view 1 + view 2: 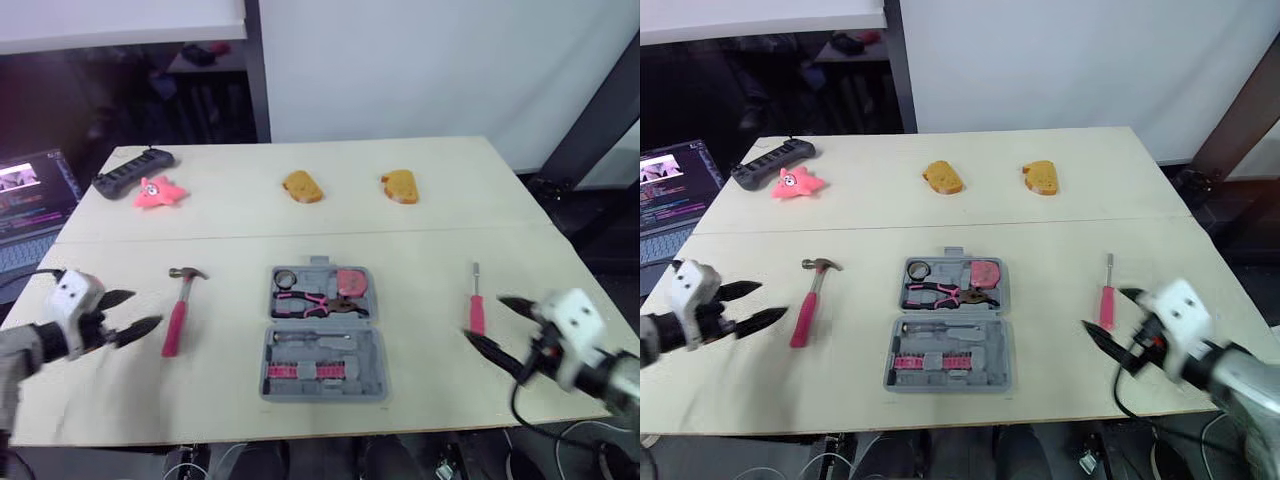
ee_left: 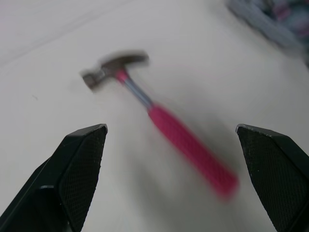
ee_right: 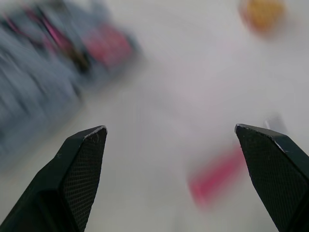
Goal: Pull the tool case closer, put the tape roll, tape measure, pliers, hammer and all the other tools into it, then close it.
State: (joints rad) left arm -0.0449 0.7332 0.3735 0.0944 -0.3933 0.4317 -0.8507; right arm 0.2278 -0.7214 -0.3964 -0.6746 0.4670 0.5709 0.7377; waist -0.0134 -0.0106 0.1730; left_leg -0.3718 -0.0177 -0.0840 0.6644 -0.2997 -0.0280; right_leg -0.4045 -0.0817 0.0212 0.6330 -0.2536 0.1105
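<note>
Head view: my left end effector hangs spread wide over the desk. The hammer lies flat just beside its fingertips. The open tool case lies between both end effectors, apart from each. In its half farther from them are the pliers, tape measure and tape roll. My right end effector is wide too, its tips close to the pink-handled screwdriver.

Left wrist view: the hammer lies ahead between the spread fingers, untouched.

Right wrist view: the blurred screwdriver handle lies ahead, nearer one finger, with the case farther off.
</note>
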